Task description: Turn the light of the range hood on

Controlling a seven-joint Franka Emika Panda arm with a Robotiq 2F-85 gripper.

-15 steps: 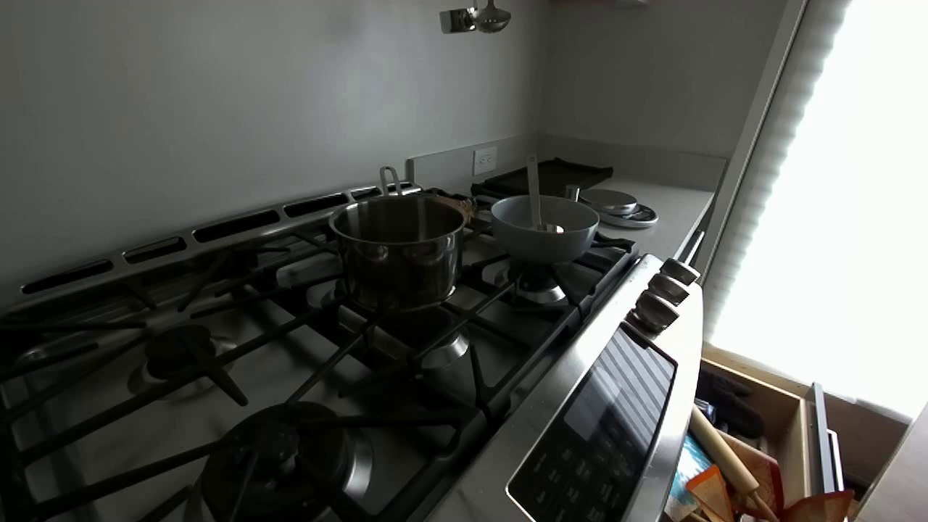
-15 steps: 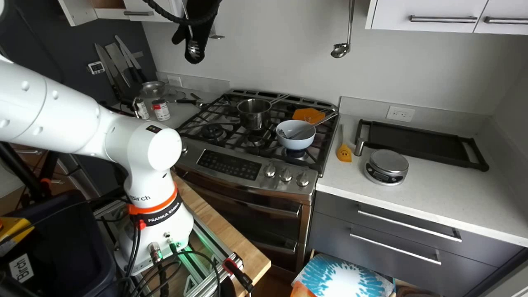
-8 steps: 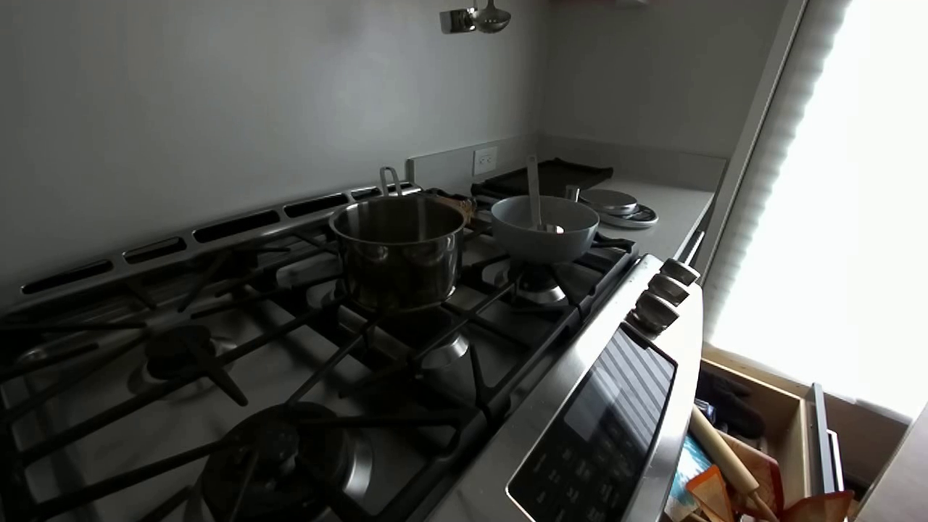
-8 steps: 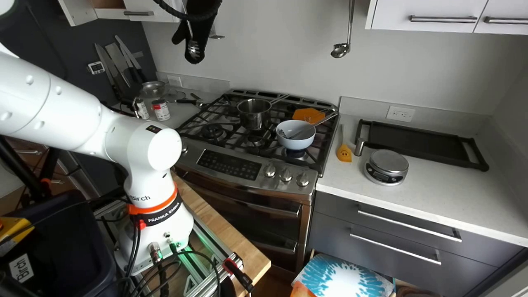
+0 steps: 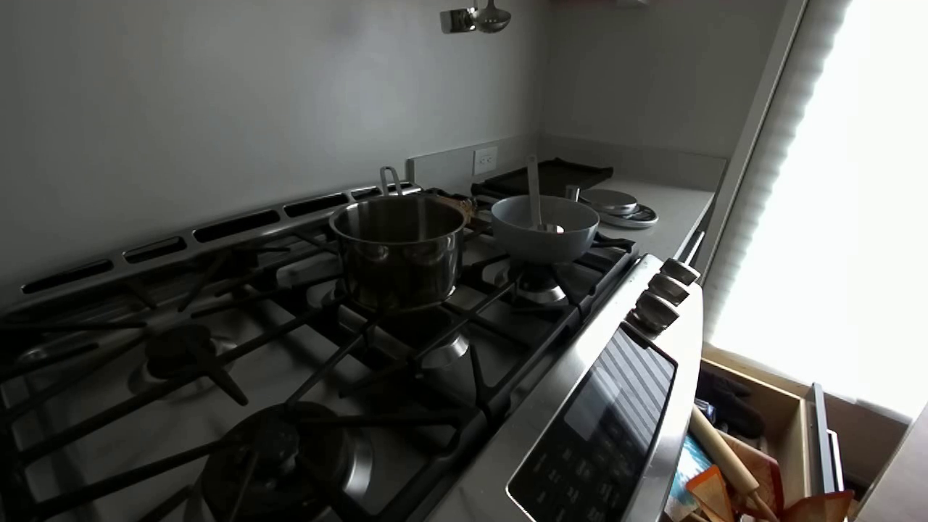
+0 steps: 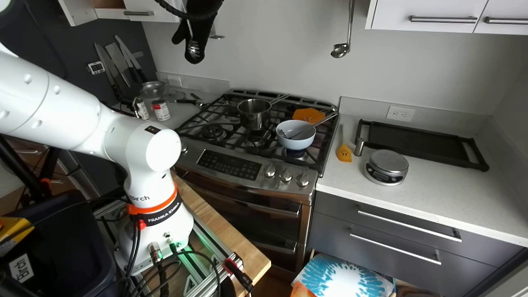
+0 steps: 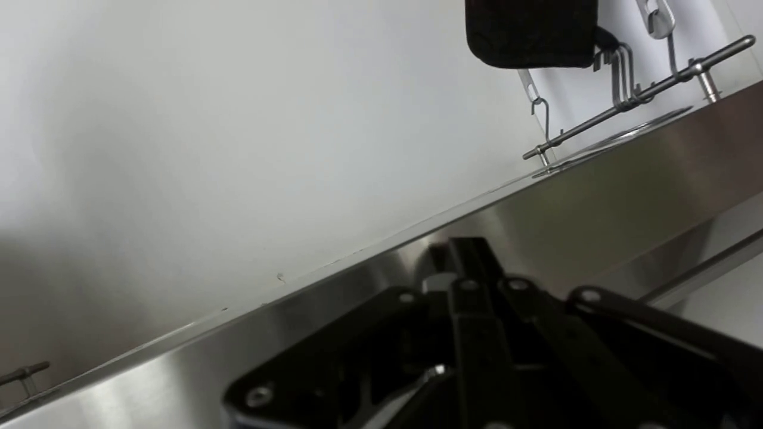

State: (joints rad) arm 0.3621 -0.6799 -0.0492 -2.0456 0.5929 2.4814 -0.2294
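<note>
The range hood shows in the wrist view as a brushed steel band (image 7: 572, 220) running diagonally below the pale wall. My black gripper (image 7: 471, 245) is in front of this band, its fingers together and nothing seen between them. A dark reflection shows in the steel beside the tips; I cannot tell whether they touch it. A small grey rounded piece (image 7: 439, 282) sits by the fingers, and I cannot tell what it belongs to. The lamp is out of view, and the wall and stove (image 6: 231, 161) look grey. The gripper is out of both exterior views; the white arm (image 6: 74, 107) reaches up left.
A black mitt (image 7: 530, 30) and hooks hang on a rail (image 7: 644, 95) by the hood. A steel pot (image 6: 253, 114) and a bowl (image 6: 295, 140) stand on the stove. A ladle (image 6: 340, 49) hangs on the wall. White cabinets (image 6: 445, 10) are at the upper right.
The arm's upper white link has swung slightly up in an exterior view, then barely moved over the last half second. The black cable above has shifted a little right. The stove things have not moved.
</note>
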